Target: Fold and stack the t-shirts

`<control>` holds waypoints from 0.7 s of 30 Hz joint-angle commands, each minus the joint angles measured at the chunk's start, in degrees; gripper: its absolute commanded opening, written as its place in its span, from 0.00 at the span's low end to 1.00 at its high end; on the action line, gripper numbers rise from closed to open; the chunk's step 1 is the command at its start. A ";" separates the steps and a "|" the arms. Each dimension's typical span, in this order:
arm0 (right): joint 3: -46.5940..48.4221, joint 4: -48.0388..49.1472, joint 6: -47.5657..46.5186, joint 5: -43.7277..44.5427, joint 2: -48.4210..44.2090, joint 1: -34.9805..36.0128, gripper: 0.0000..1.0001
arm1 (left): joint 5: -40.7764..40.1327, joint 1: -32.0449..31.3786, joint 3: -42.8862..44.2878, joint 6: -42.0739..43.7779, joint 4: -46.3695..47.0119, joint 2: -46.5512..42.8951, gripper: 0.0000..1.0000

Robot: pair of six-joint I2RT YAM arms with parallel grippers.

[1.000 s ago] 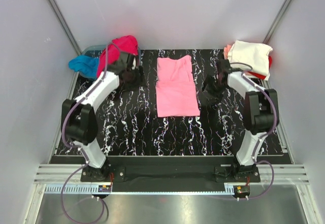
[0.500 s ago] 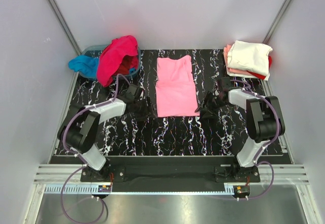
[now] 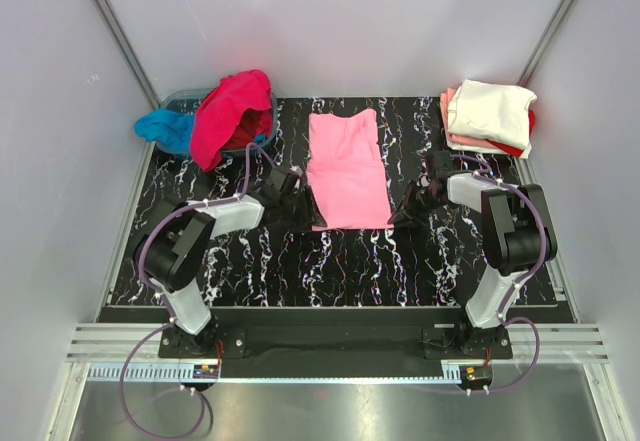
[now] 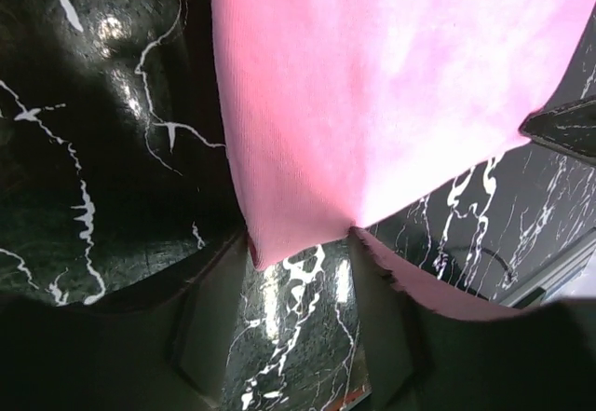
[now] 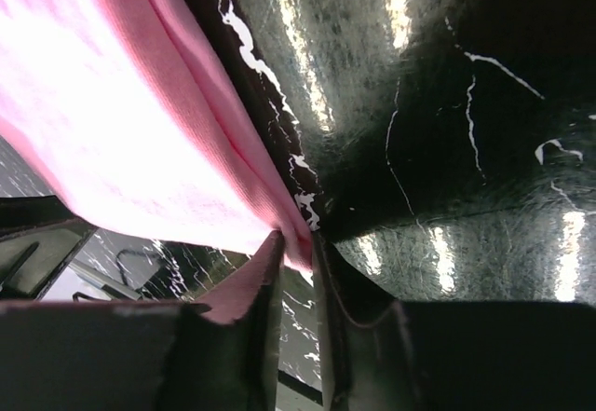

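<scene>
Top external view: black, white-veined marbled table point(image 3: 330, 271) bears the flat light pink cloth t-shirt point(image 3: 347, 171) at table centre. My right gripper point(image 5: 296, 253) pinches its hem. My left gripper point(image 4: 300, 248) gapes astride a corner, so lifting now risks skewing the fold.

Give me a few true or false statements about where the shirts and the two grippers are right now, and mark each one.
1. The light pink cloth t-shirt lies spread flat mid-table. True.
2. The folded cream white t-shirt tops the far-right stack. True.
3. The hot pink t-shirt is folded on that stack. False: it lies bunched over the grey-blue plastic basin at far left.
4. The left gripper and right gripper sit at the light pink shirt's far corners. False: its near corners.
</scene>
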 commanded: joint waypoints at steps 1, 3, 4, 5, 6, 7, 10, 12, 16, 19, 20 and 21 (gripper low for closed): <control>1.06 1.31 -1.72 1.76 0.60 0.45 0.24 | -4.15 -0.33 -0.57 0.30 -1.42 2.45 0.44; 0.89 1.58 -1.72 1.85 0.43 0.45 0.17 | -4.94 -0.33 -0.48 0.30 -1.16 2.54 0.33; 0.89 1.66 -1.72 1.85 0.43 0.45 0.16 | -5.11 -0.33 0.04 0.38 -1.16 2.71 0.26; 0.80 1.75 -1.72 1.68 0.43 0.45 0.13 | -5.90 -0.33 0.39 0.56 -1.25 3.06 0.13; 0.80 1.75 -1.80 1.76 0.43 0.54 0.11 | -6.60 -0.42 0.74 0.91 -2.46 3.15 0.07; 0.88 1.67 -1.80 1.24 0.43 0.45 0.05 | -8.18 -1.29 1.88 1.43 -4.30 3.07 0.00; 0.27 1.92 -1.37 -1.12 -0.97 0.45 0.00 | -10.64 -3.14 3.29 2.05 -7.39 1.58 0.00; -2.27 2.54 -0.23 -2.19 -4.73 0.54 0.00 | -12.41 -4.98 3.30 1.70 -9.94 -1.49 0.00; -8.50 0.53 4.33 -0.44 -15.81 0.45 0.00 | -13.46 -8.93 0.85 -0.40 -14.07 -8.61 0.00; -15.44 -2.28 7.68 -0.87 -28.63 0.71 0.00 | -15.22 -14.73 -2.22 -3.39 -17.67 -15.81 0.00; -18.68 -4.12 8.56 -1.31 -32.15 0.97 0.00 | -17.40 -16.49 -3.11 -5.31 -19.16 -19.66 0.00; -20.37 -5.09 10.31 -1.84 -39.23 1.50 0.00 | -18.03 -19.55 -4.16 -6.37 -20.05 -21.44 0.00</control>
